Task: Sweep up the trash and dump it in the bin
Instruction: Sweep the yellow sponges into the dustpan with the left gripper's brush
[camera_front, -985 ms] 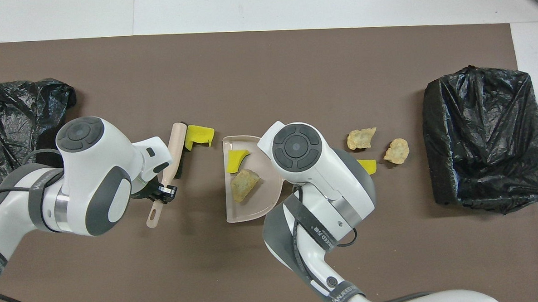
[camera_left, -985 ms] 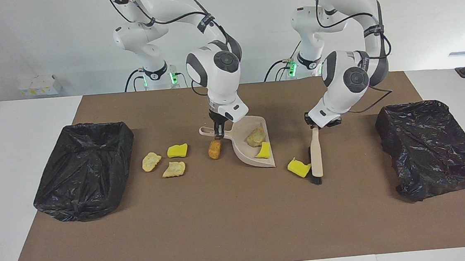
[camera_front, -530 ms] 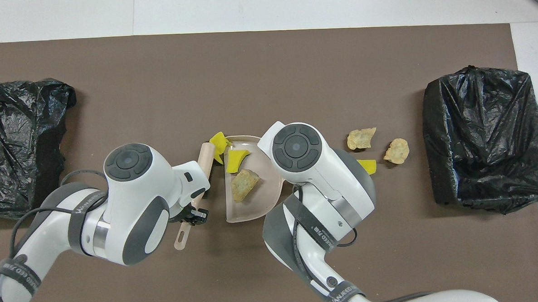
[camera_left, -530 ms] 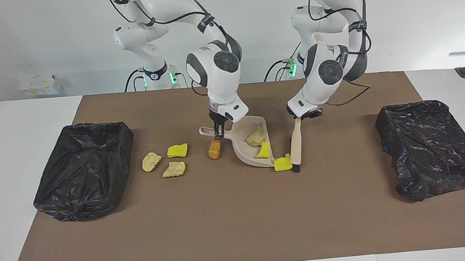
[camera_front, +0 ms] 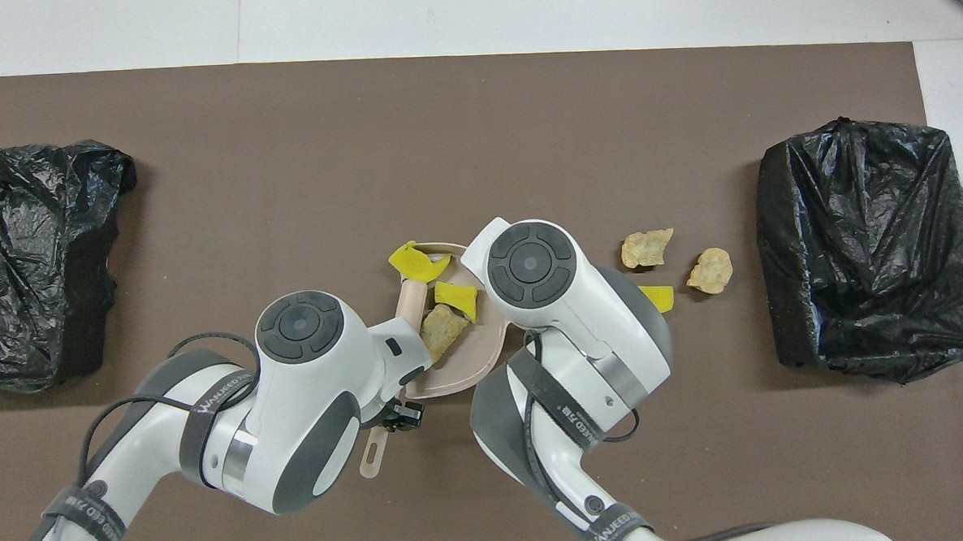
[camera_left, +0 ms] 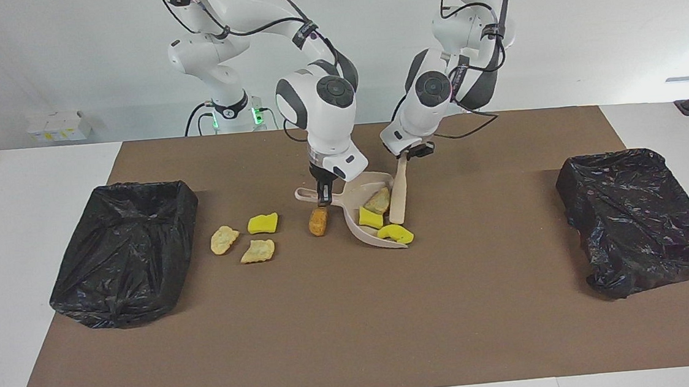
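Left claw (camera_left: 408, 153), pinching the brush (camera_left: 398, 198), has swept a yellow sponge chunk (camera_left: 395, 234) onto the dustpan (camera_left: 365, 232); right claw (camera_left: 322, 196) clamps its handle.

In the overhead view the right arm hides the orange-brown lump (camera_left: 318, 221) and dustpan handle (camera_left: 308, 194).

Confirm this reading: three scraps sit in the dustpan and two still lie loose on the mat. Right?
Not quite. Four scraps lie loose on the mat, not two, all toward the right arm's end: two tan pieces, a yellow chunk and an orange-brown lump. The facing view shows it. Three in the dustpan is right.
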`<state>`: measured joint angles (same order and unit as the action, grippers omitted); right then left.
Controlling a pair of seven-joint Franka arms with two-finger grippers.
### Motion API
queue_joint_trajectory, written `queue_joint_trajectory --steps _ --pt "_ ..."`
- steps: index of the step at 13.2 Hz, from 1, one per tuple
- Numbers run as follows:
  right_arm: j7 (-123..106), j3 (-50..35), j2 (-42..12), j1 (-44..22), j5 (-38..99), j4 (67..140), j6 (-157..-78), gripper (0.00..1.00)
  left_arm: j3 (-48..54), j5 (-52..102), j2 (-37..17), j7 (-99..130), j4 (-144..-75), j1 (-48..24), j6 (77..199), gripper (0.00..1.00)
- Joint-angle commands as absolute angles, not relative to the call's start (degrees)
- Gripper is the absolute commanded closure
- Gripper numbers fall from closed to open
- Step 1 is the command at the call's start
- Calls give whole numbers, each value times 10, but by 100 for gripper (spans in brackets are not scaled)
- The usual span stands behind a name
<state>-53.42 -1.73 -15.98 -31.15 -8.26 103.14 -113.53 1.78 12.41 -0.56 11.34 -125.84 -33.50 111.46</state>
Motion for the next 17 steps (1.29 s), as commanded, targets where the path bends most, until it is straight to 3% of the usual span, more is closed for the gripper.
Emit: queue_joint_trajectory --steps 1,8,17 --pt "-541 -20 -147 -308 -82 1049 -1150 100 10 143 3 128 -1247 -354 1092 100" --pt "-541 -20 -147 -308 -82 1049 -1150 100 4 148 31 133 -1194 -346 984 100" --pt "-540 -20 -147 -308 -82 1049 -1150 100 6 127 92 299 -1228 -349 974 100"
